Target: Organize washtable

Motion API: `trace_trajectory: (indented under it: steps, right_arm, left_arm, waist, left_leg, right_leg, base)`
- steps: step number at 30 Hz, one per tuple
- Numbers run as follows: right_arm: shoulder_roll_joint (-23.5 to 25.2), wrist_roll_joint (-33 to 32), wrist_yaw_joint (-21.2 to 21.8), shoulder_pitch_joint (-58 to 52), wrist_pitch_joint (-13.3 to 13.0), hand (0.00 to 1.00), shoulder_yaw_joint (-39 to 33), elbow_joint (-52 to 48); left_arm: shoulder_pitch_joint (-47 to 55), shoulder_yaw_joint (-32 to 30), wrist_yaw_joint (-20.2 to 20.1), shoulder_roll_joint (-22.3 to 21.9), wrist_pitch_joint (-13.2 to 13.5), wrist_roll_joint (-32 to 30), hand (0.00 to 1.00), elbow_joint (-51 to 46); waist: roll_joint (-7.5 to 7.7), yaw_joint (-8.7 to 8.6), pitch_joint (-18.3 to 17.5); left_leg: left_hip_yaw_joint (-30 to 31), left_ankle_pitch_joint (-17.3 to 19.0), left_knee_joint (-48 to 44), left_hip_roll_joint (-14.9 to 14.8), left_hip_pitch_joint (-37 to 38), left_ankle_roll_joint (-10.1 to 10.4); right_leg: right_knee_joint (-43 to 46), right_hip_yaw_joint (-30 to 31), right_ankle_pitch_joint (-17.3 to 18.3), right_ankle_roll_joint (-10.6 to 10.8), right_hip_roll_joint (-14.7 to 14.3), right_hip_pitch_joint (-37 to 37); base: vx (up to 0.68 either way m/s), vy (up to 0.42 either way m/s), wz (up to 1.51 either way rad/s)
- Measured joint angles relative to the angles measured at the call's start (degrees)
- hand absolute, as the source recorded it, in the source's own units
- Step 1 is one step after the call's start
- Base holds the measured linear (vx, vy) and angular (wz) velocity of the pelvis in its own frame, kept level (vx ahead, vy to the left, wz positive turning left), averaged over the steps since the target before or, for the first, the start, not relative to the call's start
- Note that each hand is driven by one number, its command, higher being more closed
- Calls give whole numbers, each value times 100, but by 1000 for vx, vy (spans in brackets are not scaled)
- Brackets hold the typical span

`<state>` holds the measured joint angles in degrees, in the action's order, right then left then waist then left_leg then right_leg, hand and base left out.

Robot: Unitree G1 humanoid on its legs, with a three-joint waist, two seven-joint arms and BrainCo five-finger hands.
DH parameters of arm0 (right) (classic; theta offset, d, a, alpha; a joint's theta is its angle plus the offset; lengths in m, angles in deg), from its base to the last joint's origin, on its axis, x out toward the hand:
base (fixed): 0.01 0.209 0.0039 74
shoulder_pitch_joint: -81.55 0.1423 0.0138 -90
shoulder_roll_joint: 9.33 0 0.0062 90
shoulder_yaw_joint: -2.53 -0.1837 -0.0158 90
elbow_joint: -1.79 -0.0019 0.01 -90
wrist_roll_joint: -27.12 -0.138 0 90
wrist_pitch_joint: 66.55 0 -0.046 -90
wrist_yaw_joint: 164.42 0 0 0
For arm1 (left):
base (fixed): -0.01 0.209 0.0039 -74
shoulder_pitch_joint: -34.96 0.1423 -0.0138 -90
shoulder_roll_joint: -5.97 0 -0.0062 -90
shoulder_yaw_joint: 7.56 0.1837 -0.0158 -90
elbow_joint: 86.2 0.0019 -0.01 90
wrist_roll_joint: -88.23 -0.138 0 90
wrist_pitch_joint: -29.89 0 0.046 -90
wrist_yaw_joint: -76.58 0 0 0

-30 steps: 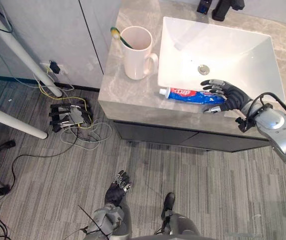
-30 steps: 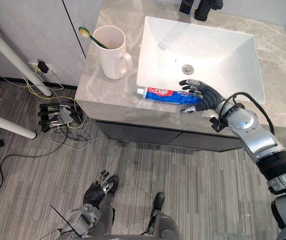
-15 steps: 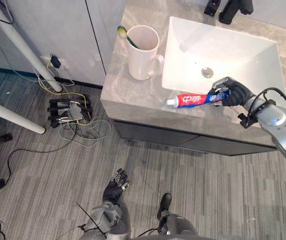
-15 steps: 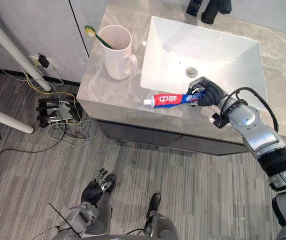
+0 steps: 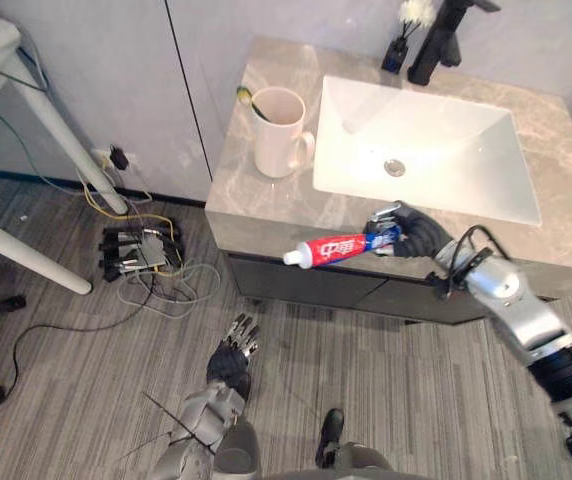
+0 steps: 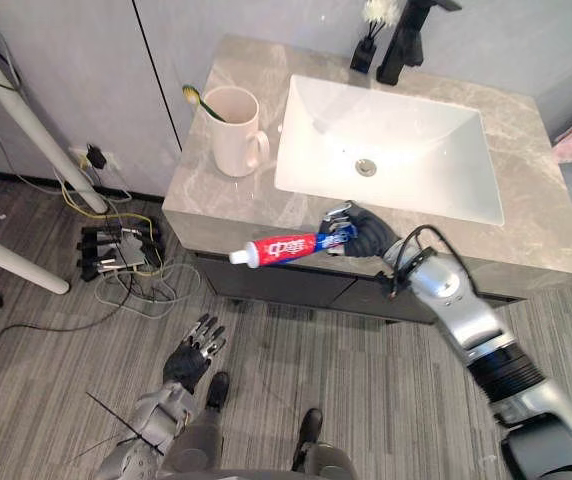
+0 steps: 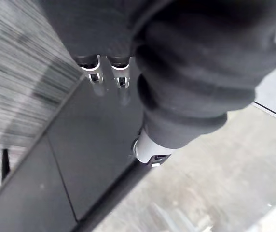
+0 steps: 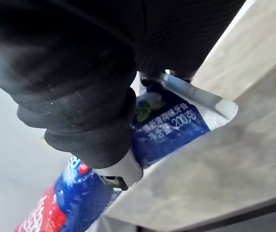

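Toothpaste tube (image 5: 338, 248) is in your right hand (image 5: 413, 234), whose fingers are curled round the tail end. The long capped body juts out sideways past the fingers and appears lifted clear of the counter (image 5: 256, 200), above its front edge. With so much of the tube hanging beyond the grip, it will probably sag or swing, so keep the wrist level and move slowly. The likely home is the mug (image 5: 278, 147), well apart from the hand, out beyond the cap. Bring the cap over the rim first, then tilt the hand so the tube slides in cap-down. Enter on the side away from the toothbrush (image 5: 247, 98), which leans on the far rim. Loosen your fingers only once the mug wall supports the tube. The eye views give you the mug, the sink (image 5: 436, 130) and the whole route between them. The right wrist view gives you the grip itself: the flat crimped end (image 8: 210, 99) pokes out past the hand, with grey stone close beneath it. Your left hand (image 5: 232, 357) is held well above the floor, fingers relaxed and holding nothing.
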<state>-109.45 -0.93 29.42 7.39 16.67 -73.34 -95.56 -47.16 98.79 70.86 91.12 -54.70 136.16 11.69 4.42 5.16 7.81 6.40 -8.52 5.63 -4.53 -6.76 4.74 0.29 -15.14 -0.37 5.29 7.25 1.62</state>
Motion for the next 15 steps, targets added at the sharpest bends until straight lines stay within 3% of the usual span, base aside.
trace_trajectory:
  steps: [4, 15]
  right_arm:
    - [723, -231, 5, -511, 118, 100, 185, -120]
    - [990, -56, 12, -1463, 338, 100, 17, -119]
  left_arm:
    - [-169, 178, 105, 51, -166, 394, 0, -382]
    - [365, 527, 5, 749, -572, 1403, 0, -1626]
  waist:
    - [-90, -128, -153]
    - [-285, -336, -396]
  left_leg:
    - [43, -1, 1, 33, 72, -1]
    - [-1, 2, -12, 71, 159, -3]
  right_leg:
    - [-5, -42, 35, -27, 30, -98]
    - [-51, -32, 43, -10, 79, -187]
  base:
    - [-19, -1, 6]
    - [2, -2, 0]
